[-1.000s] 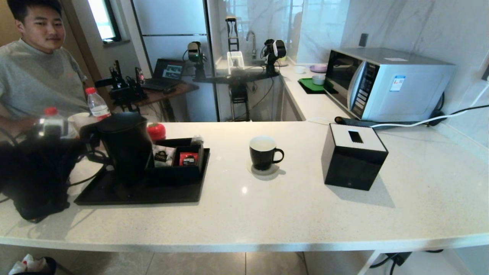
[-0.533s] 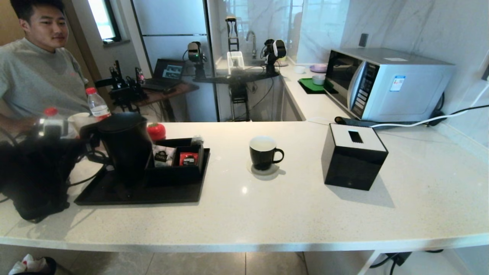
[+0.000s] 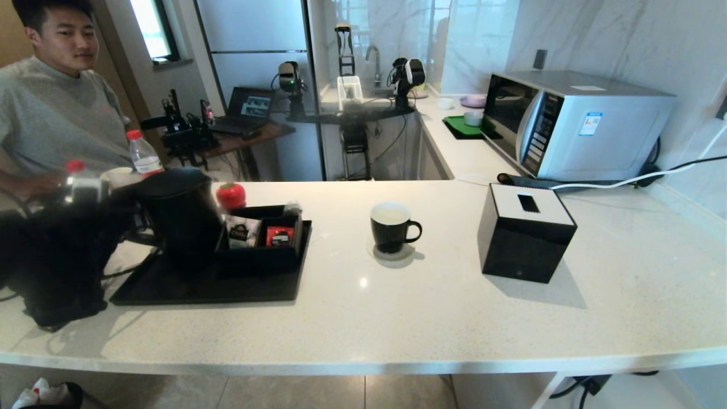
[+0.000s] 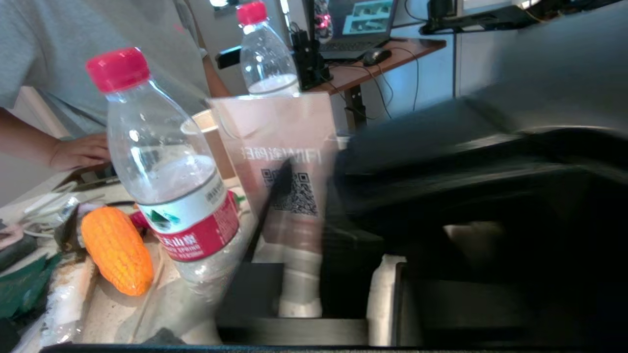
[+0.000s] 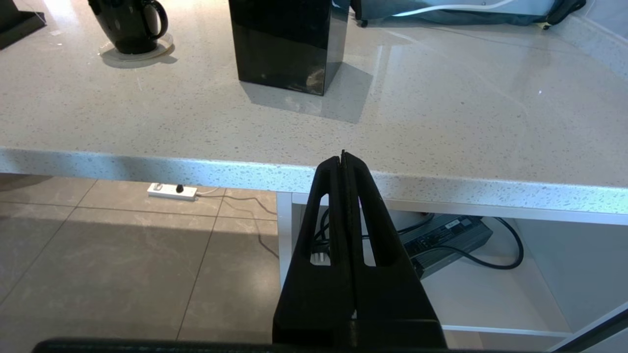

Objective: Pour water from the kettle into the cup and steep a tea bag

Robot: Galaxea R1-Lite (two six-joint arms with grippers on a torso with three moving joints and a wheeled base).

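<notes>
A pale speckled counter [image 3: 431,318] runs across a kitchen. Near its left end lies a black tray [image 3: 187,287], and the kettle [image 3: 179,218], matte black and tall, stands on the tray's left part, leaning slightly. The left gripper [image 3: 122,207] sits at the kettle's handle side, above the counter's left edge; its dark arm merges with the kettle, and the wrist view is smeared, so whether it is clamped on the handle cannot be told. A black compartment box [image 3: 261,250] on the tray, touching the kettle's right side, holds a white sachet [image 3: 243,233] and a red sachet [image 3: 280,236]. The cup [image 3: 391,227], a black mug with a white inside, stands on a round coaster [image 3: 392,254] near the counter's middle, handle to the right, well apart from the tray. A black tissue box [image 3: 525,233] stands to its right. Behind the kettle are two clear bottles with red caps [image 4: 167,162]. The right gripper [image 5: 343,159] hangs below the counter's front edge, fingers pressed together on nothing. A man in a grey shirt [image 3: 51,108] sits at the far left.
</notes>
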